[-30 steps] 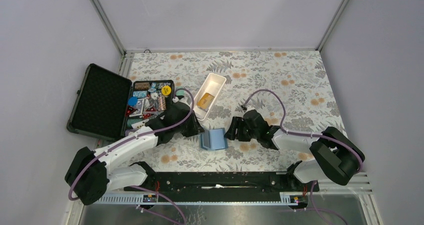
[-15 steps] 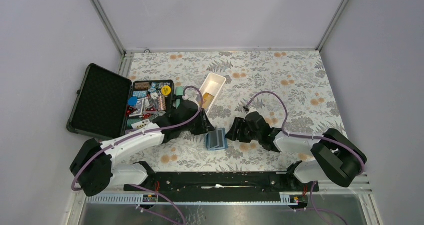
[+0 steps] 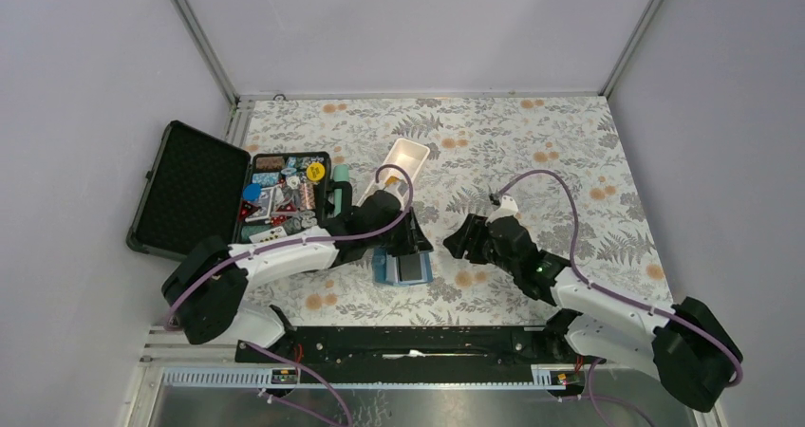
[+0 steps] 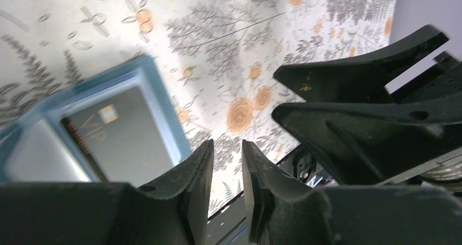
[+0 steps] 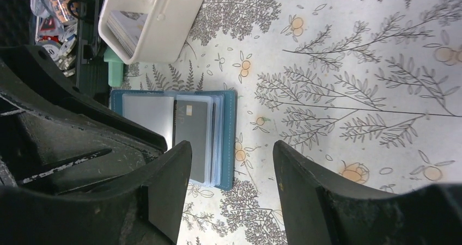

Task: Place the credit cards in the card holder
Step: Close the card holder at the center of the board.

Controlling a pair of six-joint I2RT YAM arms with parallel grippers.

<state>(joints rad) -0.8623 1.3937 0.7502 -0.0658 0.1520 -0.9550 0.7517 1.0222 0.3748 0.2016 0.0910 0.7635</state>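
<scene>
Both pairs of jaws stood apart, empty. Open card holder [image 3: 382,272] lay lengthwise left-right, just near of left jaws.

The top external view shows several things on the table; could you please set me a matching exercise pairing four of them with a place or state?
Column one:
1. card holder
2. dark card
3. white tray
4. black case

Column two:
A. farther back, just right of the case
B. teal, lying open
C. lid swung open, far left
D. resting on a page inside the holder

Pairs: 1-B, 2-D, 3-A, 4-C
</scene>
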